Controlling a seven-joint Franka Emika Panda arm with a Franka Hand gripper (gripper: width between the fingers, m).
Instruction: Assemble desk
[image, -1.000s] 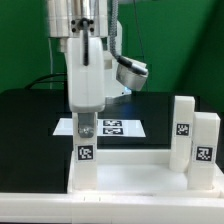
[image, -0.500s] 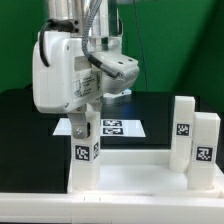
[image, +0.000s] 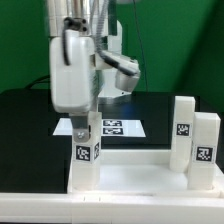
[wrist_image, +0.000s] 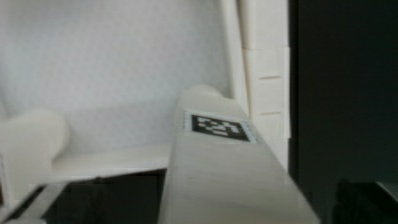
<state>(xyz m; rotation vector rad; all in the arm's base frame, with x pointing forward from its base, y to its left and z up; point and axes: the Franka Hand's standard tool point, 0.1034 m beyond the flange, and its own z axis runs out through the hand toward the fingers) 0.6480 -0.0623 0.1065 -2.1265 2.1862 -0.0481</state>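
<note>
We stood over the tabletop (image: 135, 178) on the table, fingers (image: 85, 130) spread wide around an upright leg (image: 85, 160) at its corner, judging the next move a fresh grip on it.

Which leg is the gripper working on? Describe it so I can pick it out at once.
Start at the tabletop in the foreground, its raised rim facing up. At its corner on the exterior view's left stands one white leg, tagged, directly under the gripper. The other two legs stand together at the right end.
</note>
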